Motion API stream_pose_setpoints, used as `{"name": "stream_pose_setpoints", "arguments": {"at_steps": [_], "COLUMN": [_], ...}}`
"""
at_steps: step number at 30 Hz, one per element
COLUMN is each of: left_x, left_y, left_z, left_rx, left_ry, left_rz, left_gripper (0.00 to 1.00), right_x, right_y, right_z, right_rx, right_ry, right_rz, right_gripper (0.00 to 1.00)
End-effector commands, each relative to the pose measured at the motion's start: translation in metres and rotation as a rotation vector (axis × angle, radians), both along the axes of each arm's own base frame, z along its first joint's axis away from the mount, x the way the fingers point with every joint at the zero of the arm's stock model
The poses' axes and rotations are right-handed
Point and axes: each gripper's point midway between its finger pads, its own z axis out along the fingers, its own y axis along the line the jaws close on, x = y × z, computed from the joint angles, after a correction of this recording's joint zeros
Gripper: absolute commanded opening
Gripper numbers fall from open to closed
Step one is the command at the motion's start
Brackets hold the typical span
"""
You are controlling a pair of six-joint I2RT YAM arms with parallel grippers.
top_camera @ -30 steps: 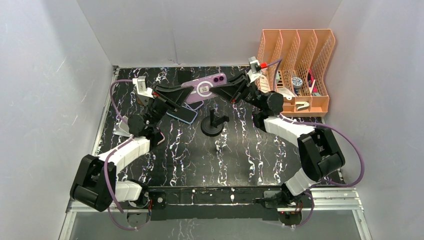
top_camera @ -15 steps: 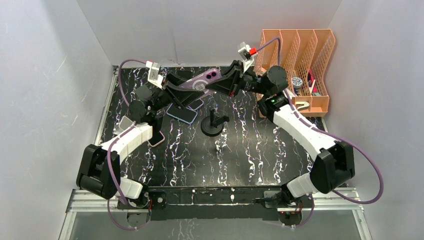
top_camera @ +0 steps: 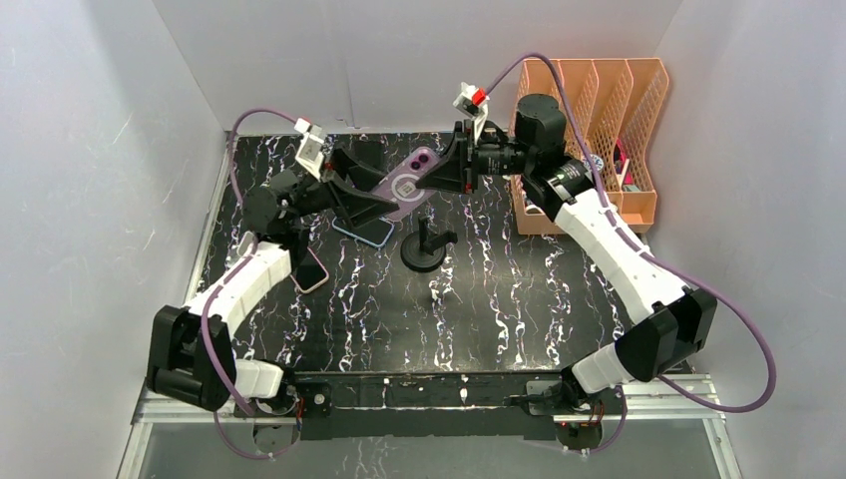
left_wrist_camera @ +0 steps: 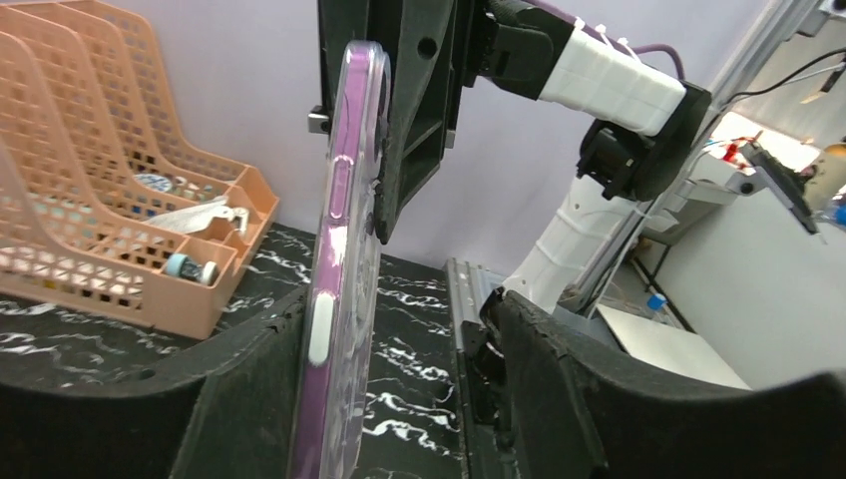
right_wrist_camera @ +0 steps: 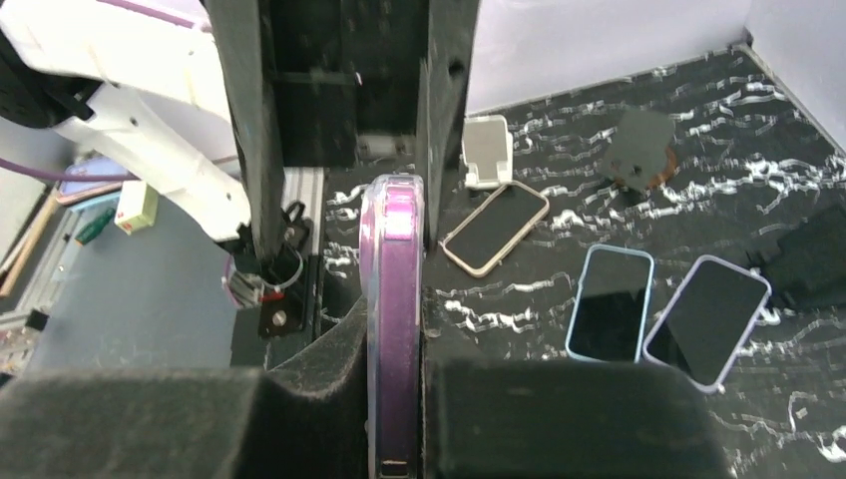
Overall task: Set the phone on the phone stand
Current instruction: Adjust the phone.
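The orange rack (top_camera: 597, 95) in the far right corner keeps small odds and ends in its low front bins: a round blue-and-white tin (top_camera: 594, 163), a white curved piece (top_camera: 603, 211), and others too small to tell. The purple phone (top_camera: 407, 186), with a white ring printed on its back, hangs tilted in the air behind the phone stand (top_camera: 426, 247). The right gripper (top_camera: 446, 173) is clamped on one end, while the left gripper (top_camera: 365, 200) has its fingers spread, one just beside the phone.
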Motion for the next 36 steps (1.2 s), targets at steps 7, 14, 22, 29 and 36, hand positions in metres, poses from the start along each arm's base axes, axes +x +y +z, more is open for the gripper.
{"name": "stream_pose_setpoints", "arguments": {"at_steps": [7,14,22,29,36], "left_x": [-0.004,-0.001,0.008,0.019,0.02], "left_y": [0.022,0.02,0.019,0.018,0.012], "left_z": [0.018,0.006,-0.005,-0.021,-0.031], "left_rx": [0.027,0.047,0.075,0.118,0.152], "left_ry": [-0.123,-0.104,-0.102,-0.069,-0.061], "left_rz": [0.069,0.057,0.068,0.101,0.107], "left_gripper": [0.66,0.6,0.66,0.68,0.68], "right_x": [0.004,-0.005,-0.014,-0.022,-0.028], "right_y": [-0.025,-0.012,-0.005,0.001,0.014], "right_z": [0.002,-0.007,-0.013,-0.012,-0.017], "right_rx": [-0.062,-0.08,-0.107,-0.101,-0.104], "right_ry": [-0.008,0.037,0.051,0.054,0.064], "right_rz": [-0.006,0.083,0.139,0.186,0.226], "right_gripper": [0.01,0.01,0.01,0.01,0.01]}}
